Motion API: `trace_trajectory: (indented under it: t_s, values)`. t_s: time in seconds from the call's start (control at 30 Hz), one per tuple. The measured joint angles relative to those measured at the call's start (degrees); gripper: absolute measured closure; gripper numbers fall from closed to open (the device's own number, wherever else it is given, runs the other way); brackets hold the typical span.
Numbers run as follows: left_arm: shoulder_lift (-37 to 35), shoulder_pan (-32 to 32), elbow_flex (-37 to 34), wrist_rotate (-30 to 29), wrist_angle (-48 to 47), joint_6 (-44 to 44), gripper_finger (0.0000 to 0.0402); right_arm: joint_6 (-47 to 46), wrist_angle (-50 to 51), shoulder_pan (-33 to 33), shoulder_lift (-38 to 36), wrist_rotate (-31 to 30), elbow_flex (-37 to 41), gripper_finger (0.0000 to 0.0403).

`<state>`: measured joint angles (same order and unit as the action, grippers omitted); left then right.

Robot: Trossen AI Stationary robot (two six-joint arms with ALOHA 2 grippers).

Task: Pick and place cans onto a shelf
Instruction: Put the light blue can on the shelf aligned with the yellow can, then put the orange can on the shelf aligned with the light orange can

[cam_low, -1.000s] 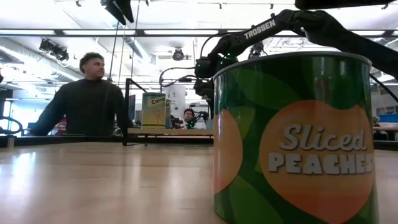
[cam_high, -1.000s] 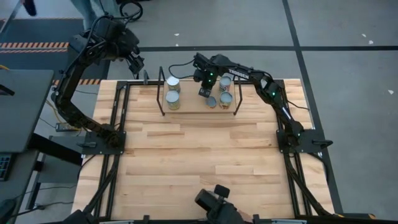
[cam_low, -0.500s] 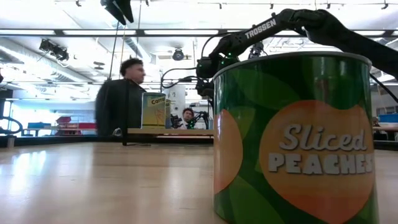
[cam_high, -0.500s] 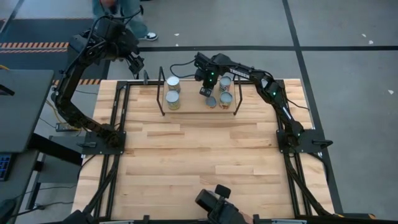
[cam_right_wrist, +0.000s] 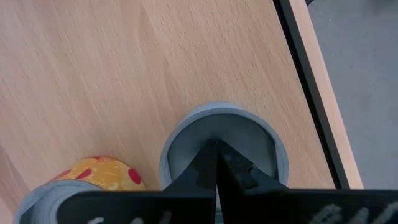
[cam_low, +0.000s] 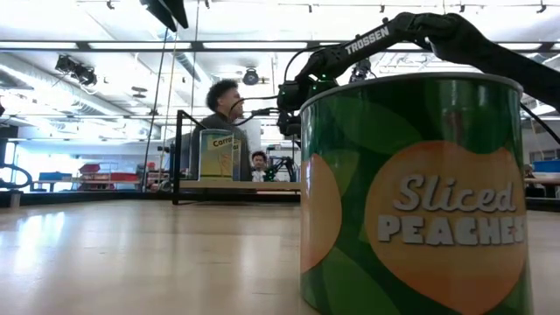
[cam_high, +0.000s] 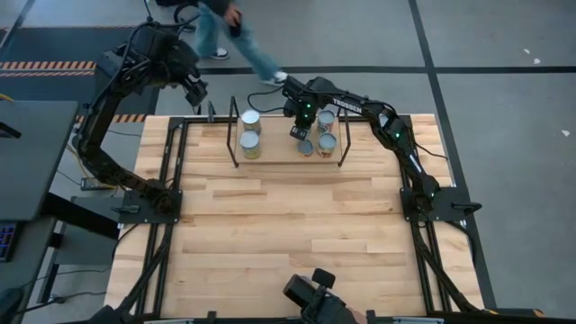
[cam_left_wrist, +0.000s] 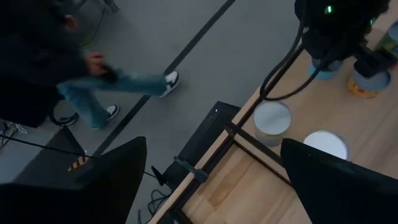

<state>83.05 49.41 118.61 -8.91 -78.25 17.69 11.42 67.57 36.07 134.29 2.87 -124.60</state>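
The black wire shelf [cam_high: 279, 148] with a wooden board stands at the table's far middle. Several cans stand on it: two at its left end [cam_high: 250, 120] [cam_high: 250, 145], and a blue-grey can [cam_high: 306, 147] with three more [cam_high: 327, 141] [cam_high: 326, 120] at its right. My right gripper [cam_high: 298, 131] is shut right over the blue-grey can's top [cam_right_wrist: 245, 134], next to a yellow, red-spotted can [cam_right_wrist: 102, 175]. My left gripper [cam_high: 194, 92] is open and empty, high above the table's far left corner; its wrist view shows two shelf cans [cam_left_wrist: 272, 118] [cam_left_wrist: 324, 144]. My right gripper's shut fingertips [cam_right_wrist: 216, 163] point down at the middle of the blue-grey can's round top [cam_right_wrist: 245, 134]. The can stands upright on the shelf board. I cannot tell whether the fingertips touch the top or hang just above it.
A green "Sliced Peaches" can [cam_low: 420, 192] stands close in front of the low camera, near the table's front edge. A tan-labelled can [cam_low: 216, 155] shows on the shelf. A person [cam_high: 229, 31] walks on the floor beyond the far edge. Black arm-mount rails [cam_high: 171, 162] run along both sides.
A person has walked along the floor beyond the table's far edge, from left toward the right. Neither arm has visibly moved, and the cans stand as before.
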Motion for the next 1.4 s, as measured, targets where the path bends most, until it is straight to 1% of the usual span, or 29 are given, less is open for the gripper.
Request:
trace_trajectory:
  t_s: [0.27,0.43,0.5,0.63,0.8,0.93,1.0,1.1,1.27,1.4]
  values:
    - [-0.79,-0.15,0.00,0.14,2.34,-2.72,0.0026,1.00,0.58,-0.06,-1.95,-0.44,0.15,0.0399]
    - [-1.58,-0.15,0.00,0.16,3.62,-4.39,0.0026,2.23,0.05,-1.75,-6.81,-0.52,0.13,0.0399]
    - [-2.19,-0.15,0.00,1.03,3.74,-5.11,0.0026,1.95,-1.10,-2.87,-9.39,-0.48,0.11,0.0399]
    - [-3.63,-1.05,0.00,6.19,3.35,-6.58,0.0026,0.80,-1.64,-6.48,-15.70,-0.53,0.01,0.0400]
    - [-5.68,-4.73,-0.37,7.69,1.60,-6.88,0.0026,2.08,-0.81,-15.22,-22.15,-0.08,-0.02,0.0400]
    - [-8.88,-9.58,-5.80,11.88,1.85,-8.83,0.0026,2.19,2.09,-22.27,-24.60,0.20,-0.06,0.0394]
    - [-10.90,-13.02,-9.65,12.34,1.82,-10.06,0.0026,2.13,4.10,-25.75,-24.93,-0.12,-0.07,0.0383]
    - [-14.18,-19.30,-16.40,12.34,2.30,-12.34,0.0026,1.29,6.78,-30.53,-24.88,-0.33,-0.07,0.0355]
    - [-19.01,-31.47,-25.89,11.90,7.55,-23.78,0.0026,-1.60,11.90,-37.67,-24.78,-0.69,-0.09,0.0294]
    - [-21.28,-42.13,-31.90,8.00,14.71,-34.03,0.0026,-4.73,15.12,-44.20,-24.75,-0.68,0.02,0.0242]
